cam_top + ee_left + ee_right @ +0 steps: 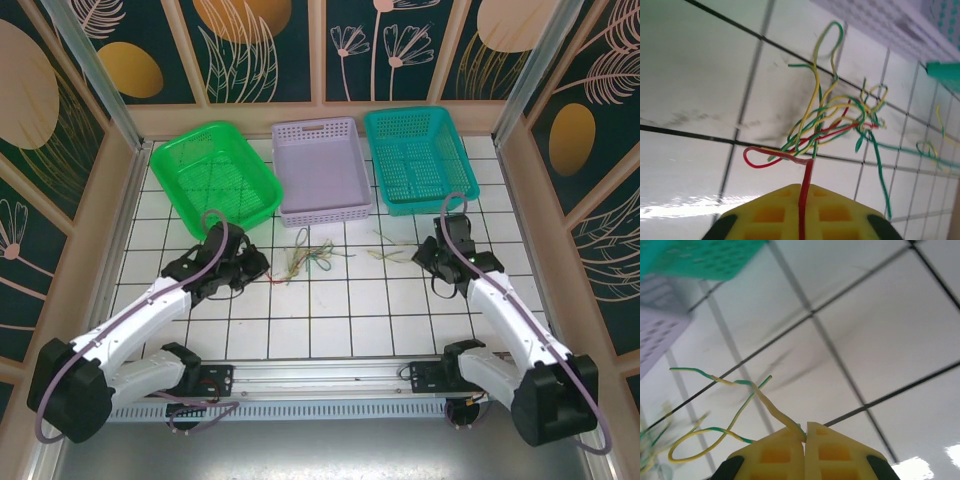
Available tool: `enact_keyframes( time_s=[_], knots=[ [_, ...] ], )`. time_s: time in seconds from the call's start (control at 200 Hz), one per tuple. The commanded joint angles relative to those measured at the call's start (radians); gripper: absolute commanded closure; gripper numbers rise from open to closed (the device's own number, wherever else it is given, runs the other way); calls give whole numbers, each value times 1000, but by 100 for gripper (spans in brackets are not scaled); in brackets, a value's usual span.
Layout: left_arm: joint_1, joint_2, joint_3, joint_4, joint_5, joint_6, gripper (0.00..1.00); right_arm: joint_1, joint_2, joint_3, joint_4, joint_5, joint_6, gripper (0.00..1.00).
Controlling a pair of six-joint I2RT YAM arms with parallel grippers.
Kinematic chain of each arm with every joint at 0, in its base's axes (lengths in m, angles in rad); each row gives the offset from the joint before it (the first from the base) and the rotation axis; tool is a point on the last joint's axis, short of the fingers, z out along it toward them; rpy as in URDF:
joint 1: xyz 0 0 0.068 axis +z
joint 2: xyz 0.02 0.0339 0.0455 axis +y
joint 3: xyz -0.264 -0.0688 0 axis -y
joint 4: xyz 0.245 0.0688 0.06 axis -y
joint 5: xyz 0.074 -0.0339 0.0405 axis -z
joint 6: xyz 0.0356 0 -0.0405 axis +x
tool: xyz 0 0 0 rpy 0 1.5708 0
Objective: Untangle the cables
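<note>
A tangle of yellow, green and red cables (310,258) lies on the white tiled table in front of the purple basket. My left gripper (262,268) sits just left of it. In the left wrist view its yellow jaws (805,189) are shut on a red cable (808,172), which loops left and then runs into the bundle (835,120). My right gripper (420,255) is to the right of the tangle, and its jaws (805,429) are shut on a yellow-green cable (767,407). That cable trails off to the left, apart from the main bundle.
Three baskets stand in a row at the back: green (215,175), purple (320,170) and teal (415,160). Framed walls close in the table on the left, right and far sides. Open tiles lie between the tangle and the arm bases.
</note>
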Motion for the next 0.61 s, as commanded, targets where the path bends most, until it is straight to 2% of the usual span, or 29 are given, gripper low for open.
enact_keyframes(
  time_s=[0.0, 0.025, 0.08, 0.24, 0.465, 0.601],
  knots=[
    [-41, 30, 6, 87, 101, -31, 59, 75, -58, 59, -6, 2, -90, 100],
    [-47, 33, 11, 75, 90, -29, 53, 90, -67, 65, -4, 2, -101, 100],
    [-51, 28, 22, 66, 70, -31, 47, 114, -87, 73, 8, -5, -128, 100],
    [-51, 19, 73, 93, 41, -50, 37, 131, -111, 83, 39, -21, -161, 100],
    [-52, 31, 192, 111, 27, -98, 36, 136, -147, 97, 138, -98, -171, 100],
    [-51, 46, 272, 146, 31, -125, 43, 136, -141, 119, 198, -124, -153, 100]
  ],
)
